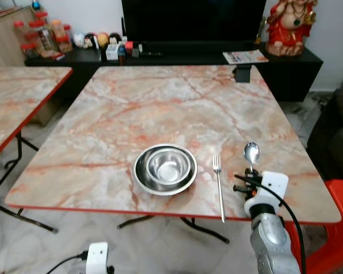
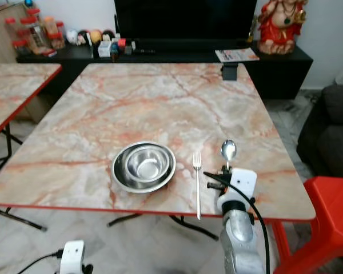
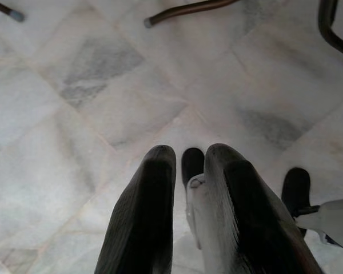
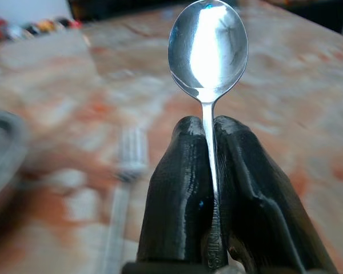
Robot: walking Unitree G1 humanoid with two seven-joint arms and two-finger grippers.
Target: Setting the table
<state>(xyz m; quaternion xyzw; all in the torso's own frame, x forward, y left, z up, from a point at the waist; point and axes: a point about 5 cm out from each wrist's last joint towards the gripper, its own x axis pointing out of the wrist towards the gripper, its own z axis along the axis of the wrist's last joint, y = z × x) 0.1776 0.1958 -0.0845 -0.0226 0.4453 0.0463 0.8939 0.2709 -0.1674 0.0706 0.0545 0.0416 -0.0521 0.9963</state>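
I am pinching the spoon (image 4: pixel 208 48) tight by its handle in my right end effector (image 4: pixel 207 188), holding it above the bench (image 1: pixel 131 108) just right of the fork (image 1: pixel 218 185), so it can lie beside it. I am counting one fork, one spoon and two stacked bowls (image 1: pixel 166 169). My left end effector (image 3: pixel 188 222) is hanging low with its fingers slightly apart, holding nothing.

Table (image 1: pixel 160 108): pink-beige marble w/ orange veins, red edge. Bowls (image 1: pixel 164 169), fork (image 1: pixel 219 185), spoon (image 1: pixel 251 153): shiny silver steel. Right gripper (image 4: pixel 210 171) black fingers, silver arm w/ white wrist block. Left gripper (image 3: pixel 188 211) black too. Floor (image 3: pixel 74 85) pale grey-white marble tiles. Chair (image 1: pixel 337 228) bright red. Statue (image 1: pixel 290 25) red & gold, on black cabinet (image 1: pixel 297 68).
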